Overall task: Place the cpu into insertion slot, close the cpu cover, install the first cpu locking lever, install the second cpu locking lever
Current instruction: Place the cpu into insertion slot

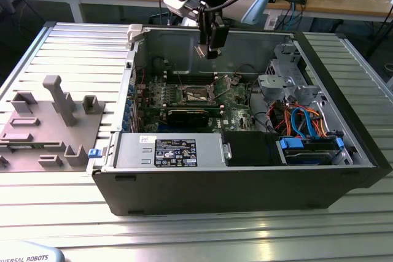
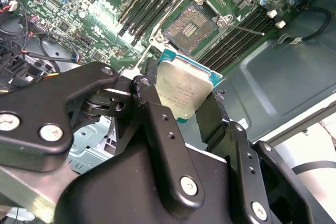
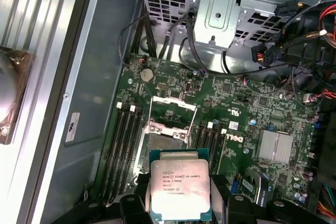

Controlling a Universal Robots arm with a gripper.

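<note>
A ribbed metal worktop (image 1: 184,228) carries an open computer case (image 1: 233,185) on its side, at its middle. A grey holder block (image 1: 43,130) lies beside it, toward the worktop's edge on the exterior view's left.

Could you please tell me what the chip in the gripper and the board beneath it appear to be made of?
The chip has a dull silver top, likely metal, on a thin green base. The circuit board looks like green laminate with fine traces. The gripper holding the chip has matte black fingers, metal or plastic; I cannot tell which.
</note>
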